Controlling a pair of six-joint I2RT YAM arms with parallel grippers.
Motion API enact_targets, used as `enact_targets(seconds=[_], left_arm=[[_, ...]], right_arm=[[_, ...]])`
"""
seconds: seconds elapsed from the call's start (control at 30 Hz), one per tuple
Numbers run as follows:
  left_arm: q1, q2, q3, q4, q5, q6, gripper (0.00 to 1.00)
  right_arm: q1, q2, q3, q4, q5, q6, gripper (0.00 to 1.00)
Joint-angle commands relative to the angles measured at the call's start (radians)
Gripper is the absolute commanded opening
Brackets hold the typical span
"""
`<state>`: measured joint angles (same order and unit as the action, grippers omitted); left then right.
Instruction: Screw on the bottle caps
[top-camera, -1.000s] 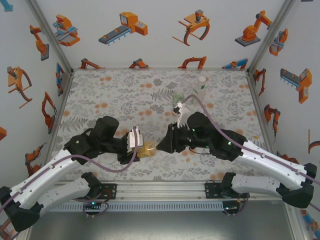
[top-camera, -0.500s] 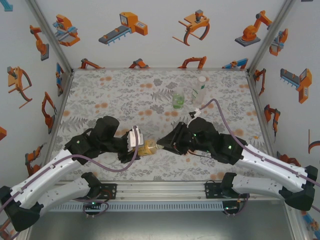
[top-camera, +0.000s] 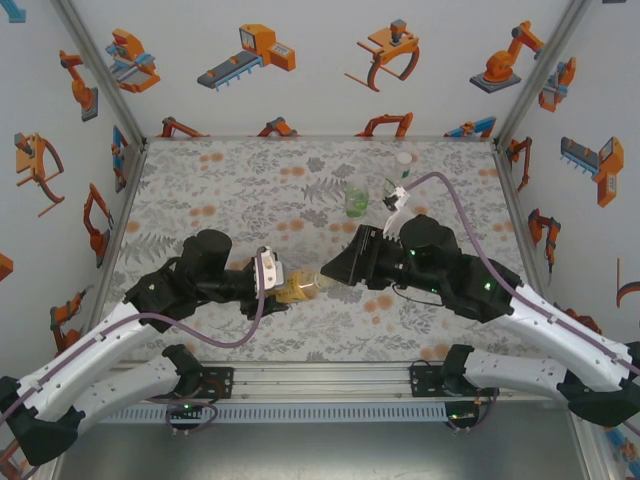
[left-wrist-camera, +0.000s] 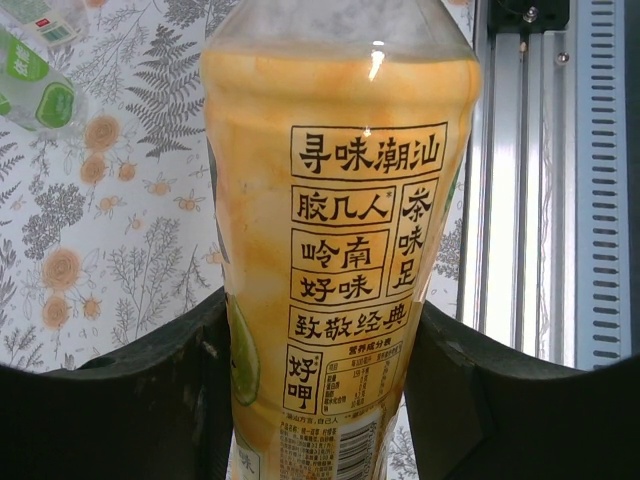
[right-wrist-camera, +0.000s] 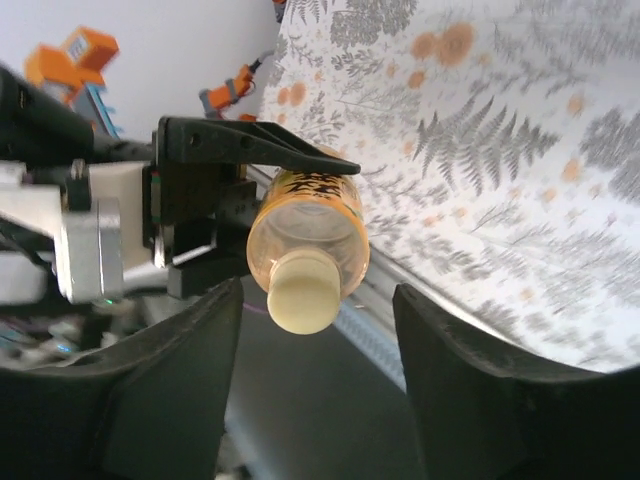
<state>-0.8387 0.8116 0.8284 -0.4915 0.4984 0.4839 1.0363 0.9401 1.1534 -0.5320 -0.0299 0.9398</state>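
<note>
Yellow-amber see-through plastic bottle (top-camera: 297, 290) lying level well above the floral-print surface (top-camera: 220, 190), near the front edge. Clamped round its lower body by the left claw (top-camera: 272, 285), neck aimed at the right claw (top-camera: 333, 273). Amber at the label, clear at shoulder and neck; possibly tint rather than liquid, hard to judge. Small pale whitish round cap (right-wrist-camera: 303, 292) seated on the neck. Right claw spread wide, one finger (right-wrist-camera: 170, 390) on either side of the cap, touching neither cap nor bottle.

Further back, right of centre: shorter green-labelled clear bottle (top-camera: 357, 197) upright, tall slim clear bottle (top-camera: 400, 182) upright just behind and right of it. Contents of both too small to read.

From the left wrist: black printed characters and a barcode on the amber label, black fingers (left-wrist-camera: 150, 400) pressed to both sides. From the right wrist: cap end-on, left claw's grip behind it. From above: standing pair well apart from the held bottle.
</note>
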Motion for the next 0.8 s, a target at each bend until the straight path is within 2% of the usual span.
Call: enact_targets(seconds=[0.0,0.1,0.3,0.37,0.57,0.77], left_arm=[[-0.007,-0.02,0.018,0.014,0.035,-0.018,0.0],[-0.007,-0.022,0.021,0.013,0.041,-0.026,0.0],[-0.008,-0.022,0.028,0.005,0.066,-0.033,0.0],[-0.008,-0.022,0.031,0.003,0.077,-0.034,0.0],[-0.008,-0.023,0.038,-0.002,0.097,-0.04,0.0],[-0.01,-0.025,0.038,-0.004,0.111,-0.047,0.0]], right_arm=[[-0.002,-0.011,0.049,0.018,-0.081,-0.351,0.54],[-0.002,-0.013,0.067,0.025,-0.194,-0.627,0.55],[-0.001,0.064,0.192,-0.186,-0.421,-1.195,0.54],[-0.001,0.082,0.205,-0.218,-0.444,-1.314,0.53],[0.001,0.087,0.166,-0.162,-0.502,-1.575,0.45],[0.0,0.061,0.106,-0.043,-0.469,-1.596,0.47]])
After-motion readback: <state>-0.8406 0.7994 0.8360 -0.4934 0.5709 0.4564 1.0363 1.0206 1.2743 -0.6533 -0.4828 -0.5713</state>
